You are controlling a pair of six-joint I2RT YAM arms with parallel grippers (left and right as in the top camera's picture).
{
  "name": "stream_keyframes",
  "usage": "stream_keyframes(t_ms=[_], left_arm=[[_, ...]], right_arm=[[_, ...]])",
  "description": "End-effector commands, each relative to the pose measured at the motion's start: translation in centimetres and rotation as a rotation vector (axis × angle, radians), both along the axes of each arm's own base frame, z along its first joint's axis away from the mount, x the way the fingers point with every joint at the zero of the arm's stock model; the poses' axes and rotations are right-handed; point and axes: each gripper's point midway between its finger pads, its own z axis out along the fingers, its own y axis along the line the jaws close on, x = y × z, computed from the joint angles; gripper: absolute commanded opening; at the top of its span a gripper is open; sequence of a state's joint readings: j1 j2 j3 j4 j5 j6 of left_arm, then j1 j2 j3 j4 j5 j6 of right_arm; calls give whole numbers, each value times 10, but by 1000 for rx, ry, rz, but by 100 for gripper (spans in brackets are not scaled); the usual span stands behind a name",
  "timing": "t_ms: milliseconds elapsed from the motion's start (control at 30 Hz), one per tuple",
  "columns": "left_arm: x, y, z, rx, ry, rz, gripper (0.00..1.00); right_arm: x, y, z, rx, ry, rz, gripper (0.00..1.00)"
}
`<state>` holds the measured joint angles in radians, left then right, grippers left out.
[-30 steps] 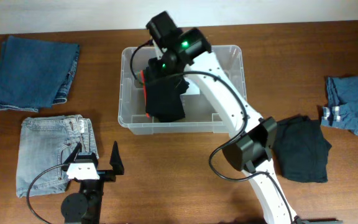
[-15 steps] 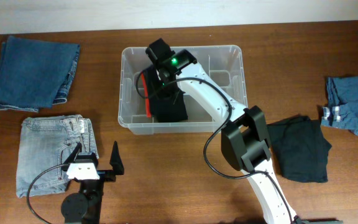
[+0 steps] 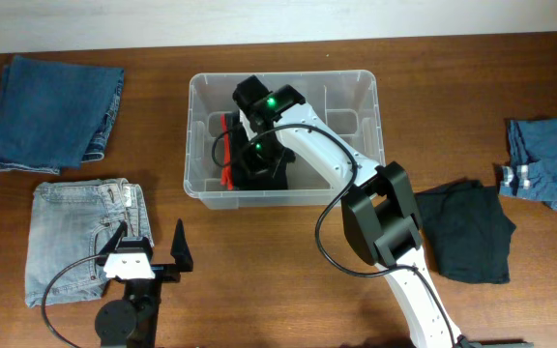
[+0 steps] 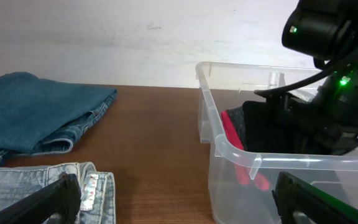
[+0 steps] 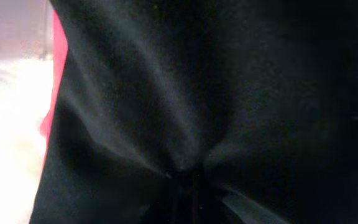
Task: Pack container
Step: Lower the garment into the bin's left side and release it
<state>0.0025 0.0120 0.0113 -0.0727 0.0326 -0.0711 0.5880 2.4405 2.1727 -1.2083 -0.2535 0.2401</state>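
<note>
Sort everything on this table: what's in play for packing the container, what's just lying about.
In play: container; black-and-red garment inside it, pinched in the right gripper.
Lying about: dark folded jeans; light jeans; black cloth; blue denim piece.

Overhead light is even, shadows faint; the right wrist view is dim, blurred black cloth (image 5: pixel 197 112). The left fingers (image 4: pixel 48 202) are unfocused; the wall (image 4: pixel 104 37) beyond them is pale.
</note>
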Motion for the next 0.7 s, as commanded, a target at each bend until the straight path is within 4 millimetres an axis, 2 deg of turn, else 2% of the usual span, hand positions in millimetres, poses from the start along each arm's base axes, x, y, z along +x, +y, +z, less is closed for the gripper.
stream_keyframes(t_ms=[0,67,133,333,433,500,633,667], left_arm=[[0,2,-2,9,5,7,99],[0,2,-2,9,5,7,99],[0,2,-2,9,5,7,99],[0,2,-2,9,5,7,100],[0,2,-2,9,5,7,100],[0,1,-2,9,5,6,99],[0,2,-2,9,5,7,99],[0,2,-2,9,5,7,100]], right_arm=[[-15,4,-1,27,72,-4,4],[-16,7,8,51,76,-2,4],[-9,8,22,61,30,-2,4],[42,11,101,82,-265,-29,4],[66,3,124,36,-402,-61,4],[78,-6,126,-8,-455,-86,4],[87,-13,100,-35,-435,-101,4],[90,-16,87,-46,-422,-107,4]])
